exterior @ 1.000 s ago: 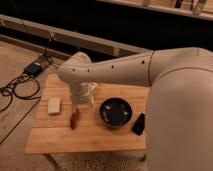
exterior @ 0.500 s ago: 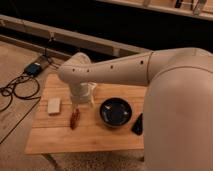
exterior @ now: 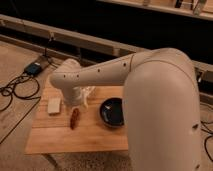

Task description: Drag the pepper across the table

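In the camera view, the white arm reaches over the far left part of the desk. Its end effector hangs well above the pepper, and I cannot tell whether it is open or closed. The pepper lies left of the desk's middle, pointing toward the near edge. A pale block sits by the left edge and a black bowl toward the right edge.
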You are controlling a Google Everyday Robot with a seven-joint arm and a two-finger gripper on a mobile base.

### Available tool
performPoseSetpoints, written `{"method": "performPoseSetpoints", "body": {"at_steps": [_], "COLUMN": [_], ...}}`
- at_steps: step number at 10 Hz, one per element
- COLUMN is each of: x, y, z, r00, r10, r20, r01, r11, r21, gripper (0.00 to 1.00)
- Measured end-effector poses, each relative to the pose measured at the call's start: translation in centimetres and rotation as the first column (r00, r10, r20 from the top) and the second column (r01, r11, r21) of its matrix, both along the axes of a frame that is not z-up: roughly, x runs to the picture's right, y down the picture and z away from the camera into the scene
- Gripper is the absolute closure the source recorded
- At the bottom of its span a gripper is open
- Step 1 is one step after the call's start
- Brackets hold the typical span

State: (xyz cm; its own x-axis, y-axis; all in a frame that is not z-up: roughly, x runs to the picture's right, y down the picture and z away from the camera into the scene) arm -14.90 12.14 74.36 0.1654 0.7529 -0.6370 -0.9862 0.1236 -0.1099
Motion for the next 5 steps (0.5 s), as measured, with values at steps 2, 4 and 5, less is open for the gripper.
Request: {"method": "performPoseSetpoints", "body": {"at_steps": [2,4,5], "x": [-1.2,-2.2,-2.7], "y": [0.8,2.2,3.5], "z": [0.7,1.3,1.7], "r00": [1.000,0.999,0.999], "r10": [0.020,0.041,0.045], "r20": [0.003,-0.007,-0.019], "r01": [-0.020,-0.041,-0.045], "r11": [0.9997,0.9991,0.9990], "r21": [0.010,0.008,0.001], "gripper": [0.35,0.35,0.35]}}
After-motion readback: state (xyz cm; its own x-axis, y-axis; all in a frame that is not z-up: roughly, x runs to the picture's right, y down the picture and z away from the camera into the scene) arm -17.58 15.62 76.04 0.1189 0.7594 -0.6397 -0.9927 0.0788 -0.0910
